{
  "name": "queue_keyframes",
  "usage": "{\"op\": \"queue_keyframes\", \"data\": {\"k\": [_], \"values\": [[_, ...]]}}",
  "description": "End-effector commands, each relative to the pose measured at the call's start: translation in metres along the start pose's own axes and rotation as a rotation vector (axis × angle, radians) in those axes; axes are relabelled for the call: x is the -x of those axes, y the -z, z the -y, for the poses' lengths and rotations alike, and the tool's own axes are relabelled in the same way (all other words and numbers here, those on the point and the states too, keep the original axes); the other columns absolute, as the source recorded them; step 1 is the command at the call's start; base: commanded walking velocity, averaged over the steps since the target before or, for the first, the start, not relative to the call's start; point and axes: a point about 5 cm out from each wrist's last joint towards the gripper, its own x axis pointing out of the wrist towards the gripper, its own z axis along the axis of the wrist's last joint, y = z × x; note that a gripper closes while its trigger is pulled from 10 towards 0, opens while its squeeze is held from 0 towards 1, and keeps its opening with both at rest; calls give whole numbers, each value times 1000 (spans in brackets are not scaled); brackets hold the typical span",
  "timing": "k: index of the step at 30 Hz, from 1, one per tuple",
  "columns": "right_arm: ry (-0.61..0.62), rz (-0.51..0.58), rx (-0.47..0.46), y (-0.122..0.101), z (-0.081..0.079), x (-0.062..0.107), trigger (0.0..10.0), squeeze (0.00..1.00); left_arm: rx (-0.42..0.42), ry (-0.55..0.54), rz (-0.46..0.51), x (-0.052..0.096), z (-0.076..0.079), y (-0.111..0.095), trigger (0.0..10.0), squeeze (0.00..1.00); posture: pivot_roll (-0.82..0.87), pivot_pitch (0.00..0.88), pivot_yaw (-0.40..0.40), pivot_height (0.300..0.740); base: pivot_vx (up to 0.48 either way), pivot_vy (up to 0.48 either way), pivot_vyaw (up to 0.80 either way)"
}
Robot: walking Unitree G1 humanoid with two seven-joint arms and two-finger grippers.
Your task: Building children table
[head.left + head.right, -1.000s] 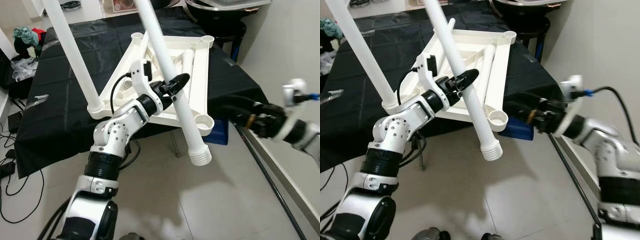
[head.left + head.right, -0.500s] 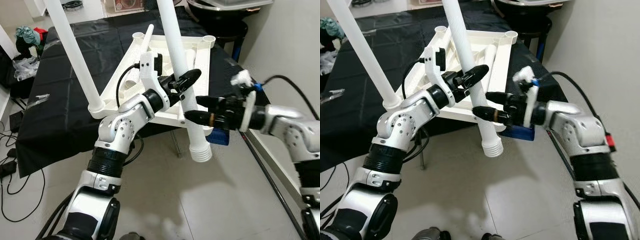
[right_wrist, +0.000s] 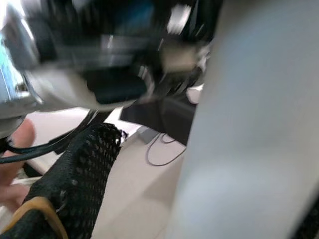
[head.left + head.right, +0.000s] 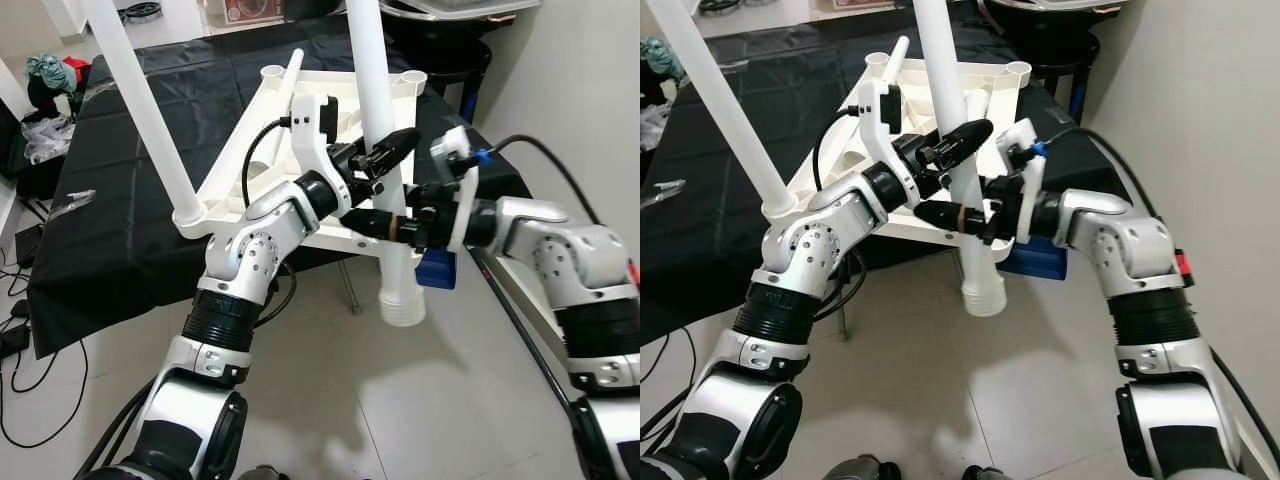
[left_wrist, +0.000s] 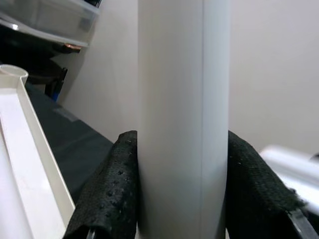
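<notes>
Both head eyes look forward and down from above the bench [image 4: 130, 200], sharing both arms and the white leg [image 4: 958, 160]. Each wrist camera sits very close against that leg.

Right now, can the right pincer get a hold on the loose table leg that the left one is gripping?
Probably yes. The right pincer is already at the loose table leg, just below the left pincer, which is clamped on it. Nothing stands between them.
</notes>
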Motion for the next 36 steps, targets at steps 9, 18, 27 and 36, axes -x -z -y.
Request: {"op": "queue_keyframes", "data": {"k": [9,18,27,36], "values": [[-12,-53,-7,5,-1,-13,10000,0,-3,5,36,-3,1,-6,10000,0,86,146,10,740,0,0,0],[139,-42,-39,-2,17,-21,10000,0,3,-2,51,-6,3,-7,10000,0,86,146,10,740,0,0,0],[232,-57,-64,-2,28,-20,10000,0,2,0,54,-6,4,-7,10000,0,89,146,6,740,0,0,0],[216,-51,-66,-5,27,-23,10000,0,5,-5,70,-6,3,-10,10000,0,83,134,7,740,0,0,0]]}}
